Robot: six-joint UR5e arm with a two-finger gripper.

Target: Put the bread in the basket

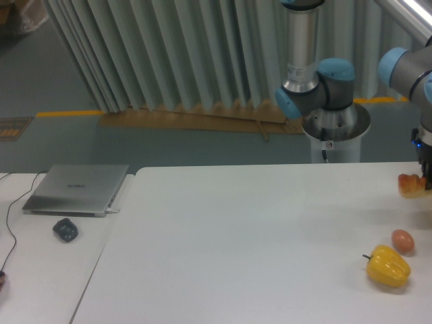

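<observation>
Gripper (425,177) sits at the far right edge of the frame, roughly 3 o'clock, mostly cut off; it looks clenched on the bread (410,185), which hangs clear of the table (236,236) with only its left end showing past the gripper. Bread is the small glossy orange-brown roll, lifted, about 12 o'clock from the egg (402,240) and yellow pepper (388,266), both lying on the table near the right edge, egg just beside the pepper's upper right. Basket not in view here, can't tell where it sits; likely off frame to the right, judging by where the arm is working. Step in hand reads as the carry phase: bread grasped and airborne, drop-off not yet done. To do it well: keep the grip firm but don't crush, since a ridged glossy crust could slip or rotate in a two-finger pinch; hold enough height to clear the egg, the pepper and the basket rim; bring the roll over the middle of the basket, lower before releasing instead of dropping from height, open only when the bread is inside the rim. Risk: roll catches the rim and tips out, or swings in the grip on a fast move. Laptop (76,190) and mouse (65,230) at 9 o'clock are well apart, irrelevant.
</observation>
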